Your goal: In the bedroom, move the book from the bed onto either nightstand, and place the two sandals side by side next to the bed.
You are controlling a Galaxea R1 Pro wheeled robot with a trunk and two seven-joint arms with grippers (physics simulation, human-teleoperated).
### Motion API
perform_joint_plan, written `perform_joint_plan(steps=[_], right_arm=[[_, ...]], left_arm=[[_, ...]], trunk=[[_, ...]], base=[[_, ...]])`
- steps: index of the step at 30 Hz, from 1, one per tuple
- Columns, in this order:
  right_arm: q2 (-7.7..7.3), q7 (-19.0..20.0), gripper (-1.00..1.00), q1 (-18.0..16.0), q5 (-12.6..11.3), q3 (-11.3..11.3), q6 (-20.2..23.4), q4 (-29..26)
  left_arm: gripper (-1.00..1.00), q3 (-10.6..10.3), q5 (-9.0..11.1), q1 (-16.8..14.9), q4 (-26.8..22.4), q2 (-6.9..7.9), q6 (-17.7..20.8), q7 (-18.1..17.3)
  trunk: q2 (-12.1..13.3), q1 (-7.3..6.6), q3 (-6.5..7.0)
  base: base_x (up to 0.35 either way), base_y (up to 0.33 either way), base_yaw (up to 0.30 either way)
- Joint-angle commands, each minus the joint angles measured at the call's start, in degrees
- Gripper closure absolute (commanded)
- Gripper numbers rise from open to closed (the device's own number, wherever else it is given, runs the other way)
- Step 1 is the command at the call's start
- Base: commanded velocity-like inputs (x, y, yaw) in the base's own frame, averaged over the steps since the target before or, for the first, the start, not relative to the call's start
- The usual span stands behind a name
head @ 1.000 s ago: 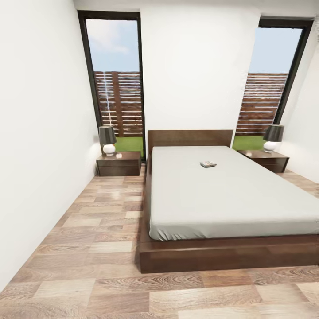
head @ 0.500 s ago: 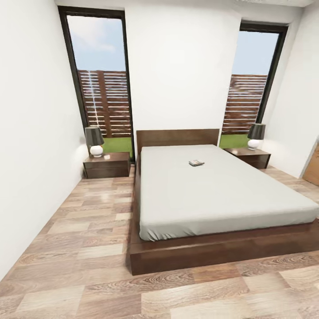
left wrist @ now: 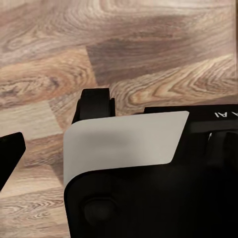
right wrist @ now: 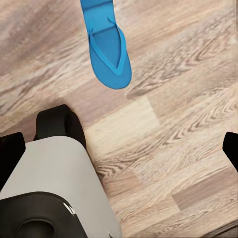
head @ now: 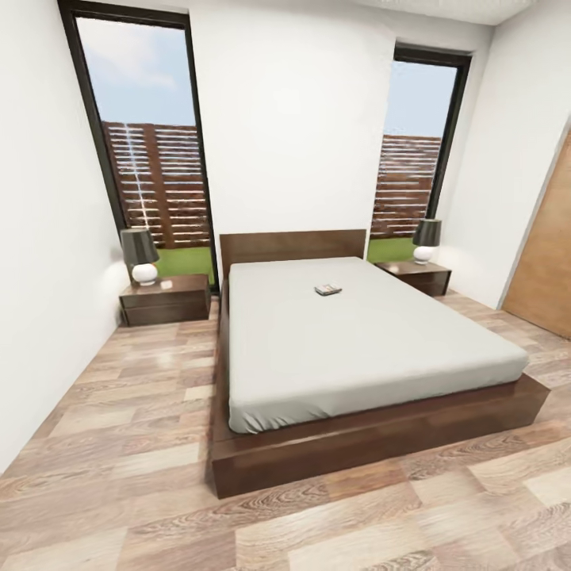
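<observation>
From the foot of the bed (head: pixel 381 428) the robot faces the whole bedroom: the book (head: pixel 328 289) lies flat on the off-white mattress, toward the headboard (head: pixel 292 244) and roughly midway across, well out of reach of either claw. A nightstand with a lamp (head: pixel 140 255) sits at each side of the headboard, the left nightstand (head: pixel 165 299) and the right nightstand (head: pixel 415 275). In the right wrist view one blue sandal (right wrist: pixel 108 47) lies sole-down on the plank floor (right wrist: pixel 188 99), ahead of the right claw and apart from it, with the robot's base (right wrist: pixel 49 168) below the camera. The second sandal I cannot place. The left wrist view looks down on floor and the robot's own body. Dark tips show at the edges of both wrist views, but I cannot tell whether either claw is spread or closed; nothing is visibly held. The risks I see: the base could roll over the sandal lying so close to it, and the book sits deep on a wide mattress, so a reach from the foot would likely fall short or press the trunk into the frame; an approach along the side looks safer.
</observation>
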Motion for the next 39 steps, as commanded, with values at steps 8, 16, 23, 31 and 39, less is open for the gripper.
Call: perform_joint_plan(steps=[8,16,23,31,39], right_arm=[[0.02,-0.1,-1.00,0.0,0.0,-0.3,0.3,0.0],[0.01,-0.1,-1.00,0.0,0.0,-0.3,0.3,0.0],[-0.03,-0.1,-1.00,0.0,0.0,-0.3,0.3,0.1],[-0.07,-0.1,-1.00,0.0,0.1,-0.3,0.2,0.1],[-0.07,-0.1,-1.00,0.0,0.1,-0.3,0.2,0.1]], left_arm=[[-1.00,0.0,-0.1,0.0,-0.1,0.00,0.3,0.0],[-1.00,0.0,-0.1,0.0,-0.1,-0.03,0.2,0.0],[-1.00,0.0,-0.1,0.0,-0.1,-0.07,-0.1,0.0],[-1.00,0.0,-0.1,0.0,-0.1,-0.10,-0.4,0.0],[-1.00,0.1,-0.2,0.0,-0.1,-0.15,-0.5,0.0]], trunk=[[0.0,-0.01,-0.06],[0.0,-0.01,-0.06],[0.0,-0.01,-0.06],[0.0,-0.01,-0.06],[0.0,-0.01,-0.06]], base=[[0.000,0.000,-0.207],[0.000,0.000,-0.206],[0.000,0.000,-0.206],[0.000,0.000,-0.205],[0.000,0.000,-0.203]])
